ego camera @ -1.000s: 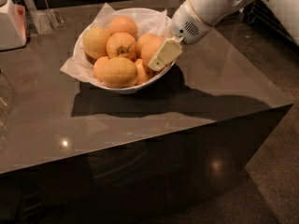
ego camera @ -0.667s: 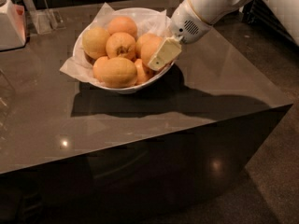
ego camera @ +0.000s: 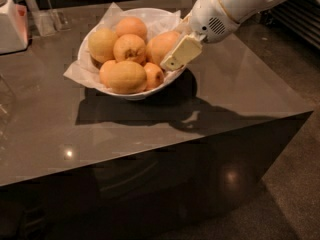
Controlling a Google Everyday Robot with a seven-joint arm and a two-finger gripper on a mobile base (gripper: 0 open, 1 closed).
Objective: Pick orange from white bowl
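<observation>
Worktop (ego camera: 240, 91): a dark, glossy slab, seen from above its near edge; a shadow of the bowl and arm is cast on it just near of the bowl.
White bowl (ego camera: 134, 95): set on the far middle of the worktop, upright, lined with crinkled white paper (ego camera: 75, 73) that sticks out past the rim on the left and far sides.
Fruit: several orange and yellow pieces are heaped in the bowl, touching one another.
Orange (ego camera: 161, 45): placed at the right side of the heap, inside the bowl, resting against its neighbours; its right flank is partly covered by the claw.
Yellower oval fruit (ego camera: 126, 77): laid at the near side of the heap.
Claw (ego camera: 172, 59): reached in from the far right on a white arm (ego camera: 225, 9), angled down over the bowl's right rim, its cream-coloured tip set just beside or against the orange.
Claw state: whether it is released or clenched cannot be told.
Far left: a white appliance (ego camera: 11, 26) and a clear container (ego camera: 46, 20) are stood at the worktop's far left corner, well apart from the bowl.
</observation>
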